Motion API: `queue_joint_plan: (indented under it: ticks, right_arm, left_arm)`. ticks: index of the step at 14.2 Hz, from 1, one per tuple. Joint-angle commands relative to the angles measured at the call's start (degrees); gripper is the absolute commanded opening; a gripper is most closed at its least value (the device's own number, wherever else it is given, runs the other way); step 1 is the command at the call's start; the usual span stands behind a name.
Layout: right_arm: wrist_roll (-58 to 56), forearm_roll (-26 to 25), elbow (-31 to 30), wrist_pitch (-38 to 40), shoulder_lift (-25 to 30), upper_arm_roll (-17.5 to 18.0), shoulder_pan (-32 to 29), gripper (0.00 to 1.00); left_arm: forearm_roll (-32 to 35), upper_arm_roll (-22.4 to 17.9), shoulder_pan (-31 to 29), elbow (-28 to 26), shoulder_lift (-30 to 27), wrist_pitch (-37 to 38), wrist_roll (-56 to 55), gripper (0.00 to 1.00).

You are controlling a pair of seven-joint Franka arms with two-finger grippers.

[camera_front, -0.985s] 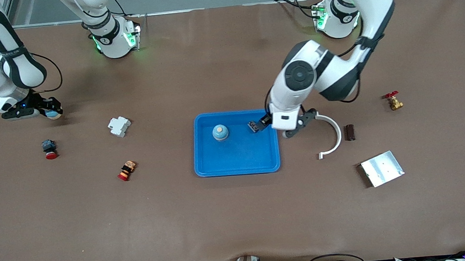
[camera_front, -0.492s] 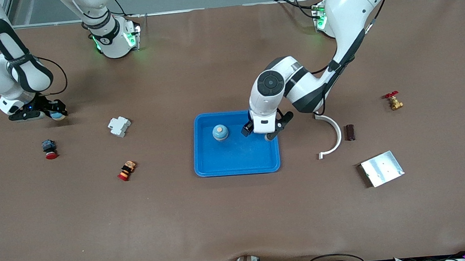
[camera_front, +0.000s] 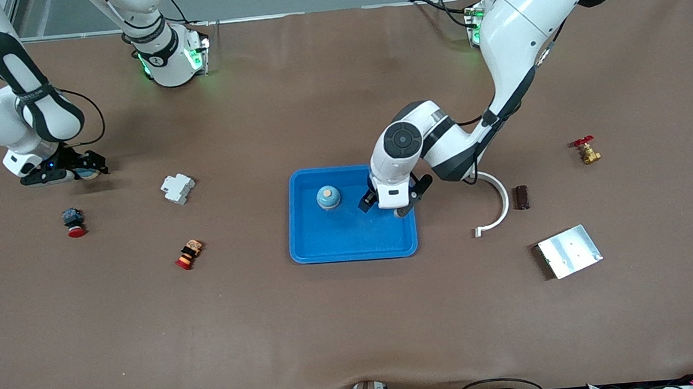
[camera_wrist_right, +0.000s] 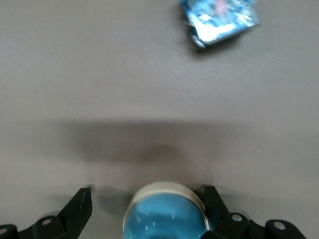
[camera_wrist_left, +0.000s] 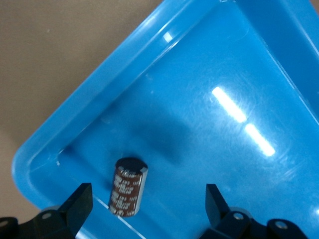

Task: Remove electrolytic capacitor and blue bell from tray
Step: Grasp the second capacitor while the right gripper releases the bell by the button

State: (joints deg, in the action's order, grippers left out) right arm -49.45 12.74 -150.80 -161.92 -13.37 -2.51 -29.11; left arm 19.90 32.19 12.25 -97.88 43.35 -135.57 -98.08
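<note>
A blue tray (camera_front: 354, 246) lies mid-table. My left gripper (camera_front: 384, 207) hangs low inside it at the corner toward the left arm's end, fingers open. A brown capacitor (camera_wrist_left: 128, 186) sits on the tray floor (camera_wrist_left: 209, 99) between the open fingers (camera_wrist_left: 75, 206), touching neither; the gripper hides it in the front view. A blue bell (camera_front: 328, 197) with a tan top stands in the tray. Low over the table at the right arm's end, my right gripper (camera_front: 69, 173) straddles a blue, white-rimmed bell (camera_wrist_right: 167, 214). Its jaws are wide, with a gap on one side.
On the table toward the right arm's end lie a white breaker (camera_front: 177, 188), a red-capped button (camera_front: 74, 222) and a red-and-black part (camera_front: 189, 254). Toward the left arm's end are a white curved piece (camera_front: 494, 201), a dark cylinder (camera_front: 520, 197), a metal plate (camera_front: 569, 251) and a brass valve (camera_front: 585, 150).
The left gripper moved from the tray's edge to over its floor and came lower; the capacitor now lies free. The right gripper shifted slightly toward the table's middle, its jaws now wide.
</note>
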Motion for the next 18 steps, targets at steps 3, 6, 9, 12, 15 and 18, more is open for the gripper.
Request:
queue_joint_plan:
  ticks: [3, 6, 9, 12, 15, 18]
  right_arm:
    - [-0.9, 1.9, 8.7, 19.3, 4.2, 2.2, 0.7, 1.0]
    - [0.8, 1.9, 18.7, 31.8, 5.3, 2.1, 3.3, 1.0]
    - [5.2, 1.5, 23.1, 33.2, 6.0, 2.1, 7.9, 1.0]
    - [15.6, 0.4, 26.4, 32.5, 5.7, 1.9, 14.1, 1.0]
    - [36.6, -7.5, 30.0, 32.9, 5.5, 2.1, 20.2, 1.0]
    - [54.3, -11.2, 33.5, 35.3, 5.4, 2.1, 26.4, 1.0]
  left_arm:
    - [1.4, -5.0, 5.3, 1.9, 2.5, -3.4, -3.7, 1.0]
    - [1.7, -5.1, 5.5, 2.3, 2.9, -3.4, -4.5, 1.0]
    - [1.8, -5.1, 5.2, 2.2, 2.6, -3.4, -4.5, 0.64]
    - [1.8, -5.1, 5.0, 2.2, 2.4, -3.3, -4.5, 0.16]
    - [1.7, -5.1, 4.8, 2.2, 2.0, -2.9, -4.6, 0.0]
    - [1.5, -5.1, 4.4, 2.2, 1.1, -2.5, -4.5, 0.0]
